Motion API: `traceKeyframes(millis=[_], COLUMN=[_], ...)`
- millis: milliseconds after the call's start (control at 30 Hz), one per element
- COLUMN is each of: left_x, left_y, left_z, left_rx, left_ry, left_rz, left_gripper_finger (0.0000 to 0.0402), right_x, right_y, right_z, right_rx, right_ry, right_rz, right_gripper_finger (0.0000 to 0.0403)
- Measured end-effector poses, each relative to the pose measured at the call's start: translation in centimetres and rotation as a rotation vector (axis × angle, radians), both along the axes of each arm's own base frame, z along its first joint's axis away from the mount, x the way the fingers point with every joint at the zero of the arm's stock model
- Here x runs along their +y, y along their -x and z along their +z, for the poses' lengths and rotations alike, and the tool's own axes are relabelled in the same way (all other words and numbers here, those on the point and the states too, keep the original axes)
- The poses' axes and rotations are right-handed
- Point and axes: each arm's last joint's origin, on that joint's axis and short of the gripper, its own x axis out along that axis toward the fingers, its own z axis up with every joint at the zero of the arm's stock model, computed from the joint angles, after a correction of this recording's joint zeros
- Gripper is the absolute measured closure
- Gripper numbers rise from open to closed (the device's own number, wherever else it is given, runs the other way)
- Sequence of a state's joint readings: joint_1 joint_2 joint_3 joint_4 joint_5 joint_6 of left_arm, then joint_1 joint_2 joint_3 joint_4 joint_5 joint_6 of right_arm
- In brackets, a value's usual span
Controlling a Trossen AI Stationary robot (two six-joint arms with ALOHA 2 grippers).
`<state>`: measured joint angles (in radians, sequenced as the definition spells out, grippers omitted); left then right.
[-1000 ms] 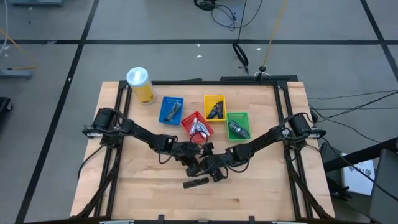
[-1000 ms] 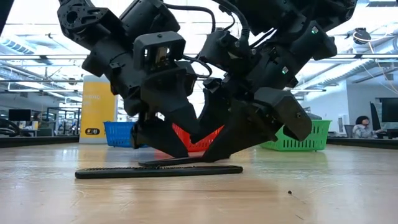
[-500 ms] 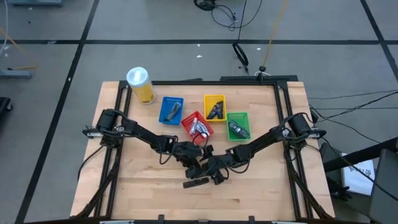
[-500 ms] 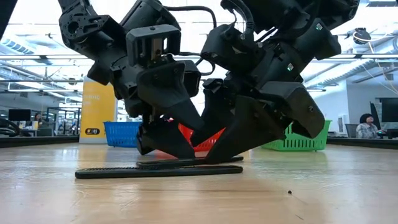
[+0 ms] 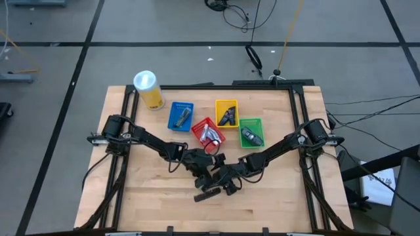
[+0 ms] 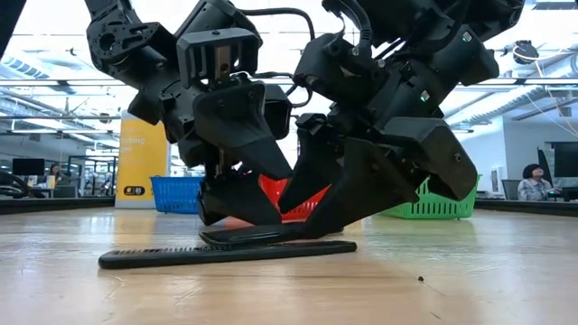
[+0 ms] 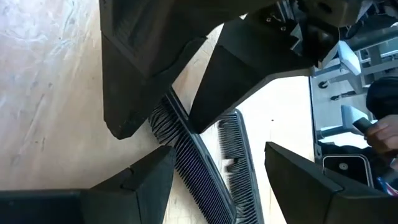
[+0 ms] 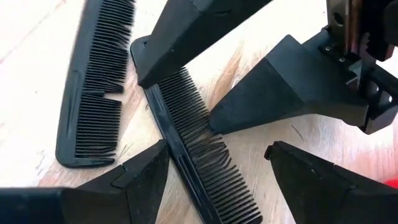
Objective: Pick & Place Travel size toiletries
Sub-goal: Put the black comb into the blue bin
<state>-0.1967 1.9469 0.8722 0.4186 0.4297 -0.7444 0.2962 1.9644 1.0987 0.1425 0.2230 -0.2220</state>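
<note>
Two black combs lie on the wooden table. One comb (image 8: pixel 186 149) (image 7: pixel 186 155) lies between both grippers' fingers, and the low view shows it (image 6: pixel 262 236) slightly tilted. The second comb (image 5: pixel 207 193) (image 6: pixel 226 255) (image 8: pixel 93 93) lies flat beside it, toward the near edge. My left gripper (image 5: pixel 205 172) (image 7: pixel 217 149) and my right gripper (image 5: pixel 223 176) (image 8: pixel 216 148) meet tip to tip at the table's middle. Both are open and stand astride the first comb. My left gripper comes down slanting from the table's left, its fingers across the comb. One fingertip (image 8: pixel 214 118) bears on the teeth (image 8: pixel 205 140), which are bent and splayed there. The other fingertip (image 8: pixel 140 68) stands at the comb's spine near its end (image 8: pixel 138 46). My right gripper comes down slanting from the table's right, its fingers across the same comb. One fingertip (image 7: pixel 193 124) is at the spine (image 7: pixel 180 127). The other fingertip (image 7: pixel 124 130) is on the side of the splayed teeth (image 7: pixel 157 121). Most of the comb's length rests on the table.
Four small baskets stand behind the grippers: blue (image 5: pixel 180 116), red (image 5: pixel 209 133) with a silvery tube, yellow (image 5: pixel 226 113) and green (image 5: pixel 251 131), the others holding dark items. A yellow canister (image 5: pixel 148 88) with a white lid stands at the far left. People sit in the room beyond.
The second comb has turned on the table: its left end has swung toward the near edge, so it now lies slanted. The comb between the fingers has tipped up slightly. Both grippers have stayed low over it and barely shifted.
</note>
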Motion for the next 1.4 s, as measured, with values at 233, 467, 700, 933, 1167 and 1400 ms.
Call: traceKeyframes(millis=[233,467,700,933,1167,1400], left_x=[0.0,-0.3,0.0,0.1,1.0,2.6], left_y=[0.0,-0.5,-0.6,-0.6,-1.9,-4.1], left_z=[0.1,0.8,0.9,0.9,2.0,3.9], left_rx=[-0.007,-0.075,-0.09,-0.111,-0.18,-0.17], left_ry=[0.015,0.073,0.068,0.032,-0.04,-0.226], left_rz=[-0.014,-0.046,-0.053,-0.061,0.009,0.039], left_gripper_finger=[0.0158,0.0158,0.0158,0.0158,0.0158,0.0158], right_x=[0.0,-0.5,-1.0,0.2,2.4,3.0], right_y=[0.0,-0.3,-0.4,0.2,2.9,5.5], right_z=[0.0,0.2,0.1,2.1,4.2,3.6], right_rx=[-0.001,-0.027,-0.02,-0.074,-0.024,0.151], right_ry=[0.002,0.039,0.01,0.077,0.098,-0.005], right_rz=[-0.003,-0.045,-0.061,-0.046,-0.115,-0.298], right_gripper_finger=[0.0137,0.0136,0.0137,0.0138,0.0139,0.0144])
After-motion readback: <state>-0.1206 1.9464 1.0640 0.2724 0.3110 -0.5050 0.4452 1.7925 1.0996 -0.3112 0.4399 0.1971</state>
